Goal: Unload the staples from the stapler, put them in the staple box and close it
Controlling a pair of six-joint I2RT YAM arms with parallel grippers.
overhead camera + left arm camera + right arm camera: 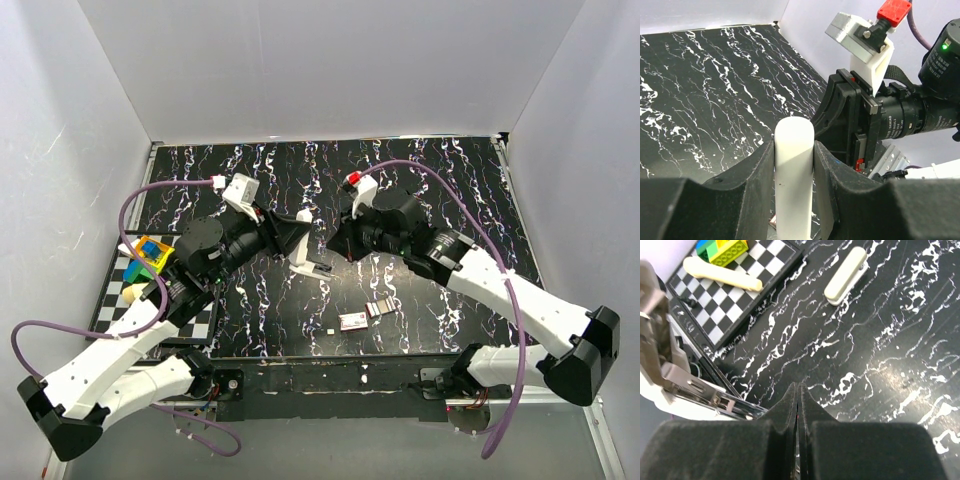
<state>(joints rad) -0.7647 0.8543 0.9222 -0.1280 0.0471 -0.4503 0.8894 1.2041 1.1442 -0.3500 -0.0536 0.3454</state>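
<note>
The black tabletop (pixel 420 170) has white squiggles all over it. Two white and black arms reach in over it, the left arm (pixel 110 350) and the right arm (pixel 520 300), and they meet near the middle. A checkered board (pixel 735 295) lies at the left edge. The white stapler (pixel 305 255) is near the middle of the tabletop, between the two arms. The left tool (pixel 295 238) grips it, with a finger pressed on each side of its white body. The right tool (pixel 335 240) is just beside the stapler, with its fingers (pixel 810 410) squeezed tight together and nothing seen between them. Bright toy blocks (pixel 722 250) and a cream stick (pixel 722 274) sit on the board. Two small bunches of staples (pixel 352 321) lie on the tabletop near the front edge.
</note>
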